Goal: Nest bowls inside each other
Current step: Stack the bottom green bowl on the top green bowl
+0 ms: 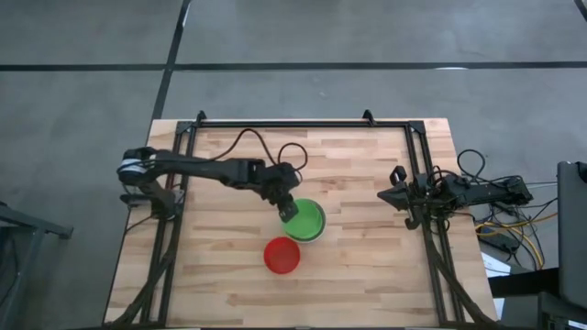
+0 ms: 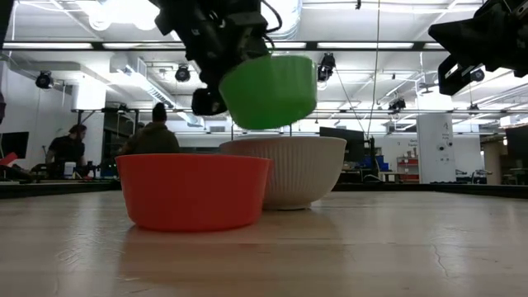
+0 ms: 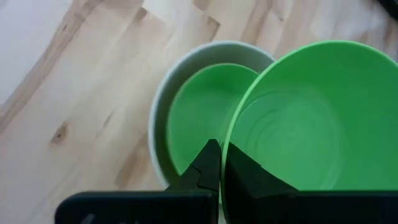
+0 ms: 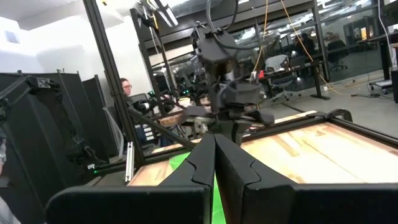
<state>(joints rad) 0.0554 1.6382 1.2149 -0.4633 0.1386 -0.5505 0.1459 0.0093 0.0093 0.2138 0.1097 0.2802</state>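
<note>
Holding green bowl (image 3: 311, 118) by rim in clamped left gripper (image 3: 219, 163), tilted, just above and beside white bowl (image 3: 163, 106) already carrying green one; right gripper (image 1: 396, 194) shut, parked well apart

Grey concrete floor (image 1: 92, 110) — ceiling strip lights (image 2: 396, 45) overhead.

held round plastic bowl (image 3: 311, 124): bright green, and you can see faint rings on its floor.
nested round plastic bowl (image 3: 199, 118): the same bright green, plain.
larger ribbed round bowl (image 2: 305, 169): pale grey-white, with fine upright ribbing on its wall.
low round plastic bowl (image 2: 192, 191): your red one, plain.
wooden table top (image 1: 367, 165): light wood in long strips.
left gripper (image 3: 217, 163): dark fingers.
</note>
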